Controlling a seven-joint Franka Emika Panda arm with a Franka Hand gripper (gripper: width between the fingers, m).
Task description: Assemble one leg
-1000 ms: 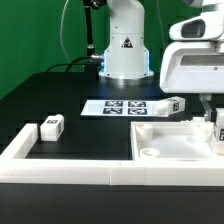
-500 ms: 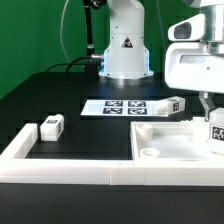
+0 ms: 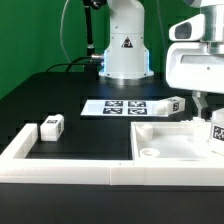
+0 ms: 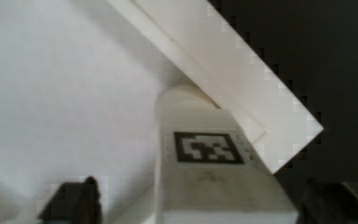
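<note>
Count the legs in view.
3. One leg lies on the table at the exterior view's left; a second by the marker board; a third at the panel, within the open claw. Others may be hidden.

Green backdrop (image 3: 35,35), black table (image 3: 60,95).

Bare table (image 3: 95,132) lies open between a leg (image 3: 52,126) and the panel (image 3: 168,138); a white wall (image 3: 60,172) edges it
</note>
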